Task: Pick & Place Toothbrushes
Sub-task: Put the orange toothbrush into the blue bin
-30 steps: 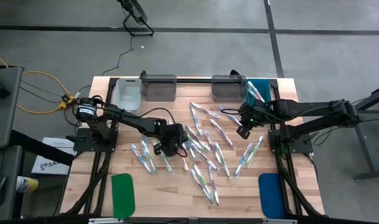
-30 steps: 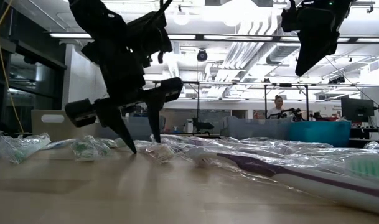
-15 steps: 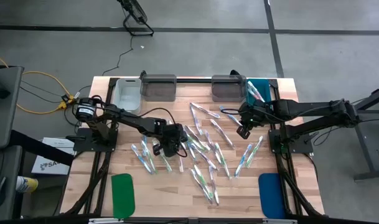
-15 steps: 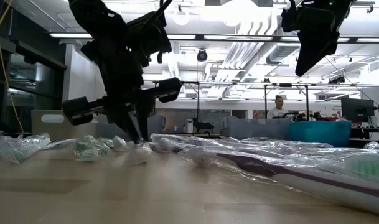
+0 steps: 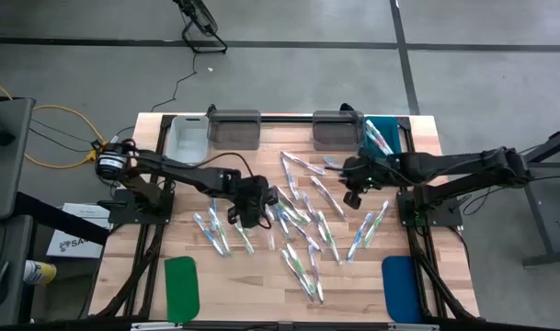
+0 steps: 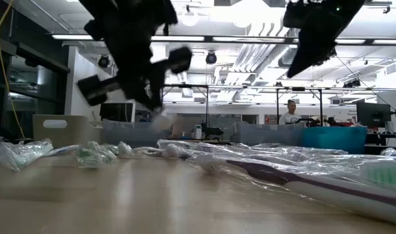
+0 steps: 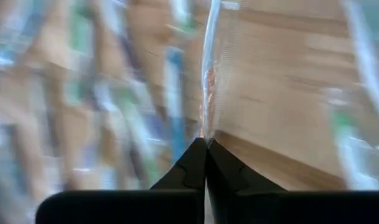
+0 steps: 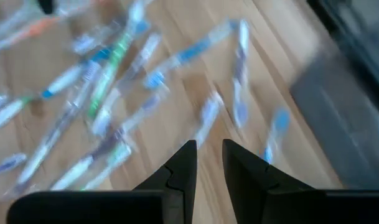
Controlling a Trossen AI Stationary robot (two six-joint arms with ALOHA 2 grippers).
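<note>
Several clear-wrapped toothbrushes [image 5: 302, 225] with green, blue or pink accents lie scattered over the middle of the wooden table [image 5: 160, 230]. My left gripper [image 5: 247, 210] is above the left part of the scatter, shut on one clear-wrapped toothbrush [image 7: 209, 81]. In the low view the left gripper [image 6: 155, 107] is well above the table. My right gripper [image 5: 353, 195] hovers over the right part of the scatter. Its fingers [image 8: 183, 163] are open with nothing between them. My left gripper pinches the far end of the clear-wrapped toothbrush [image 7: 205, 134] between its two shut fingertips. The fingers slant down from the table's left side, and the toothbrush runs on from them along their line. A whitish bit of it [image 6: 160, 121] shows below the fingers, clear of the table.
A whitish bin [image 5: 188, 138], two grey bins [image 5: 234, 127] [image 5: 338, 127] and a teal bin [image 5: 387, 134] holding toothbrushes stand along the far edge. A flat green pad [image 5: 181, 285] and a blue pad [image 5: 399, 287] lie at the near corners. A person [image 6: 290, 112] stands far behind.
My left gripper has shut on a toothbrush lying on the table and then risen, lifting it clear. My right gripper has tipped and rolled, and has drifted slightly toward the table's left, its gap unchanged.
</note>
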